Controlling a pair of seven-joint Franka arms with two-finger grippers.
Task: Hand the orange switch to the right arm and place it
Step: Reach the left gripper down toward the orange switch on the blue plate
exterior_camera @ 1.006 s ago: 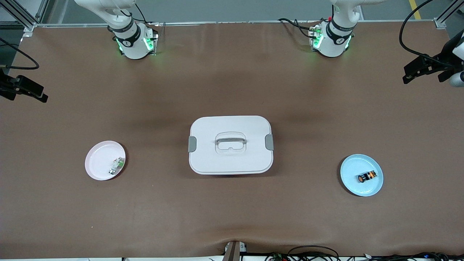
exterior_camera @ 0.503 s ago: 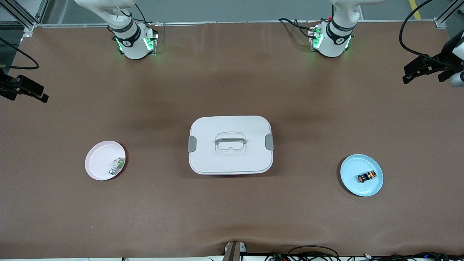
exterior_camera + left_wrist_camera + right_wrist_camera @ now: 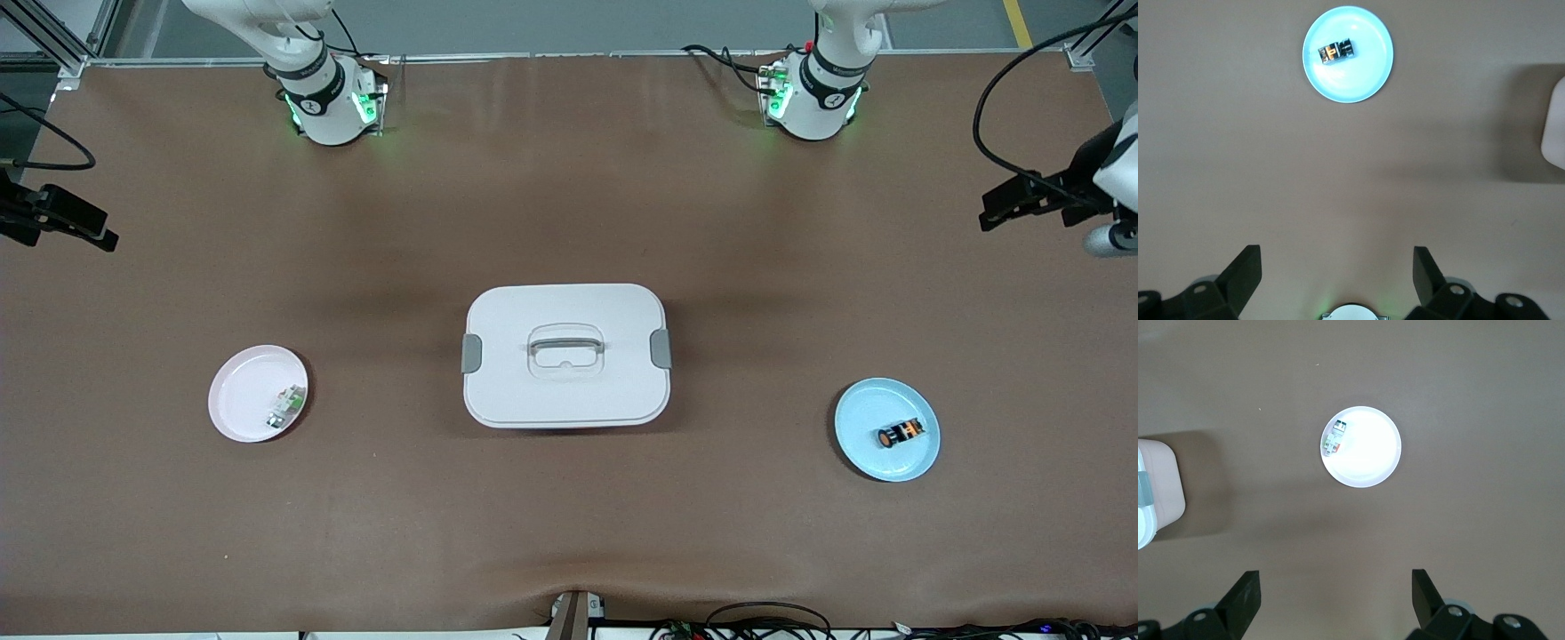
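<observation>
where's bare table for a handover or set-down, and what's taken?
Bare: the wide stretches between the white lidded box and the blue plate, and between the box and the pink plate; also the strip nearer the camera. Taken: the orange switch lies on the blue plate, a white-and-green component on the pink.

White lidded box [image 3: 1555,127] cut off by both wrist views' edges

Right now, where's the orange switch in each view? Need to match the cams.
Front view: switch lies on the blue plate, toward the left arm's end of the table.
Left wrist view: switch on the same plate, near the picture's top.
Right wrist view: not in it; that one shows the pink plate.
Shared landmark: white box, its edge in both wrist views.
</observation>
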